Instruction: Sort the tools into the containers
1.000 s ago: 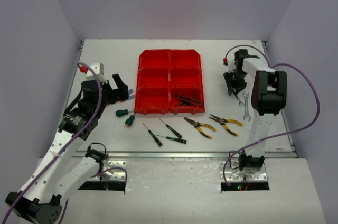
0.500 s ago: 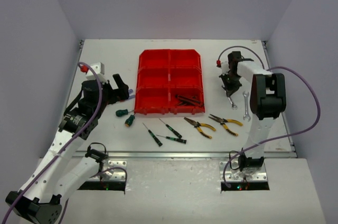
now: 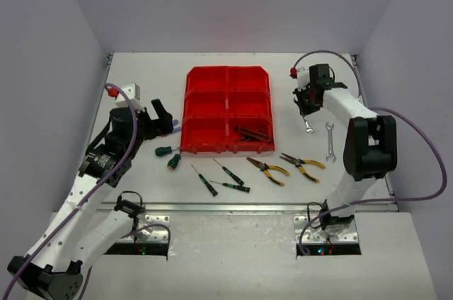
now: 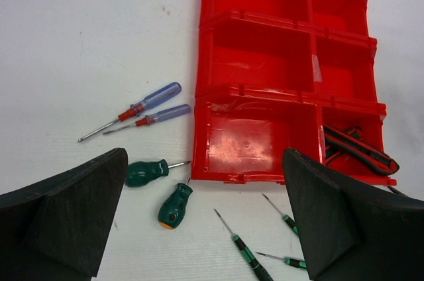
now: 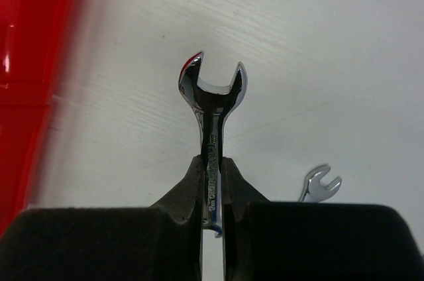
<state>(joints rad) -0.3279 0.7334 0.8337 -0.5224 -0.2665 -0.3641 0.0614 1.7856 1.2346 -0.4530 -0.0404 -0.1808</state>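
Note:
My right gripper [image 3: 306, 107] [image 5: 212, 165] is shut on a small silver wrench [image 5: 211, 105] [image 3: 307, 124], held above the table right of the red bin block [image 3: 228, 109] [image 4: 285, 82]. A second silver wrench [image 3: 330, 141] [image 5: 319, 183] lies on the table. Red/black pliers [image 3: 252, 134] [image 4: 358, 152] lie in the bin's near right compartment. My left gripper [image 3: 161, 117] [image 4: 205, 215] is open and empty left of the bin. Two yellow/black pliers [image 3: 267, 170] [image 3: 303, 164], thin green/black screwdrivers [image 3: 205, 181] [image 4: 246, 254], two stubby green screwdrivers [image 3: 166, 151] [image 4: 175, 204] and two blue screwdrivers [image 4: 142, 104] lie on the table.
The bin's other compartments show nothing inside. The red bin edge [image 5: 26, 62] fills the left of the right wrist view. White walls close the table at the back and sides. A metal rail [image 3: 248, 207] runs along the near edge.
My right gripper has lifted the wrench and moved back and leftward, away from the second wrench on the table. The left arm has not moved.

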